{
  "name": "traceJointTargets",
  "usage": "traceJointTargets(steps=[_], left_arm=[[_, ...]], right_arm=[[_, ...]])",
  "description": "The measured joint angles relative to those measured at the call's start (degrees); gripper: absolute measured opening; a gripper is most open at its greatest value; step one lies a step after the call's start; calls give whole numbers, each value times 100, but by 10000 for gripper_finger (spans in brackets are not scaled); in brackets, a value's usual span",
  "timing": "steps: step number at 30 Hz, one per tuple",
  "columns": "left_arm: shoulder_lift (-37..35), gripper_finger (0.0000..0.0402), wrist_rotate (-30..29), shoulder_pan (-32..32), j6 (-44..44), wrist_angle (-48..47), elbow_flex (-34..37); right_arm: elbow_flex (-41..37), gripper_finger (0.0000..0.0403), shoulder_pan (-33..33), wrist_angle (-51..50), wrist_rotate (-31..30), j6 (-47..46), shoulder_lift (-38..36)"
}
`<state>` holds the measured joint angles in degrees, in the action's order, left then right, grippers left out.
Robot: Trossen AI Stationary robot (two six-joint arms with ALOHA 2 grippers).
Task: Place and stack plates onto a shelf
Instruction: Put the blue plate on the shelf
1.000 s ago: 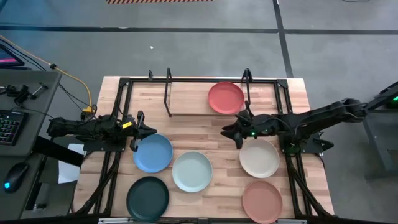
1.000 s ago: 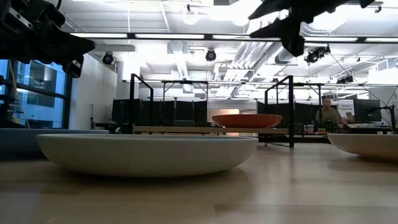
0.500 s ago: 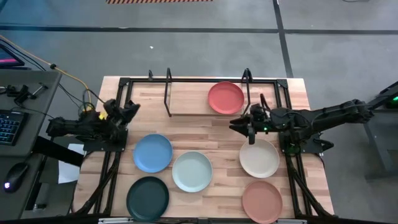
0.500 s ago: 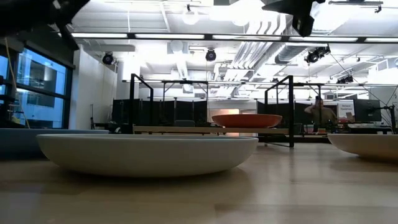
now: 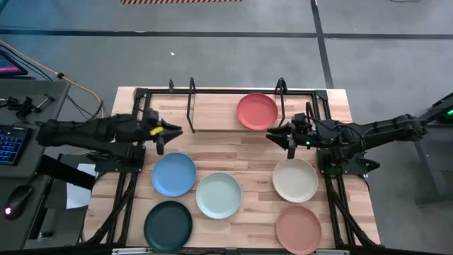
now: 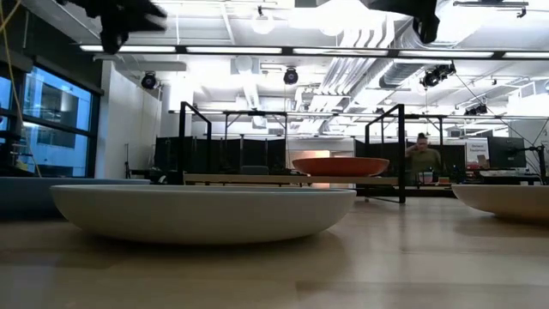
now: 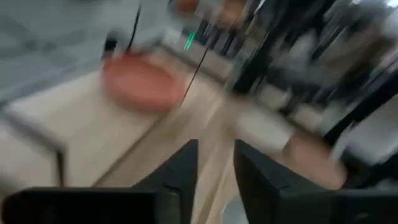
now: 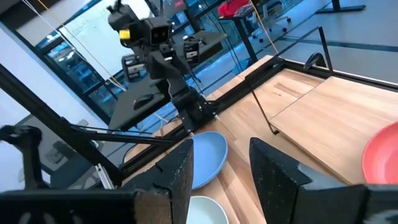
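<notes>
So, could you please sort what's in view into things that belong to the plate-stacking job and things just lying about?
Belongs to the job:
coral plate on the shelf
blue plate
mint plate
cream plate
dark green plate
pink plate

Just lying about:
keyboard
mouse

Six matte plates in six colours on pale striped wood

We see a coral red plate (image 5: 257, 111) on the far light-wood shelf (image 5: 219, 113) with its thin black frame; nearer lie a blue plate (image 5: 174, 173), a pale mint plate (image 5: 219, 195), a dark green plate (image 5: 168, 226), a cream plate (image 5: 295, 180) and a terracotta pink plate (image 5: 298, 229). We note the butcher-block tabletop (image 5: 233, 149) is banded light tan, both arms dark, the left one with a yellow patch near its gripper.
</notes>
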<state>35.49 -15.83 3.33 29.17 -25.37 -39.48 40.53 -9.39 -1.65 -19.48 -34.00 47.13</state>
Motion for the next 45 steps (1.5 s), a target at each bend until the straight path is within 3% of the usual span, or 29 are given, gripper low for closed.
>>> traceJointTargets(steps=[5, 8, 13, 21, 37, 40, 45], left_arm=[[599, 149, 643, 2, 1068, -1990, -501], [873, 165, 1031, 2, 1864, -2916, -423], [1395, 170, 1049, 0, 2468, -3931, -72], [1964, 170, 1383, -268, 2298, -3433, 729], [2642, 167, 1562, -677, 2108, -2579, 1167], [2675, 144, 1562, -675, 1993, -2502, 1171], [2763, 61, 1562, -675, 1985, -2380, 1171]], right_arm=[[0, 138, 0, -155, -120, 0, 0], [0, 138, 1, -240, -189, 0, 2], [0, 138, 0, -271, -199, -1, 2], [0, 138, 0, -299, -201, -37, 13], [0, 138, 0, -335, -206, -48, 13], [0, 138, 0, -339, -224, -48, 13], [0, 138, 0, -444, -398, -46, 13]])
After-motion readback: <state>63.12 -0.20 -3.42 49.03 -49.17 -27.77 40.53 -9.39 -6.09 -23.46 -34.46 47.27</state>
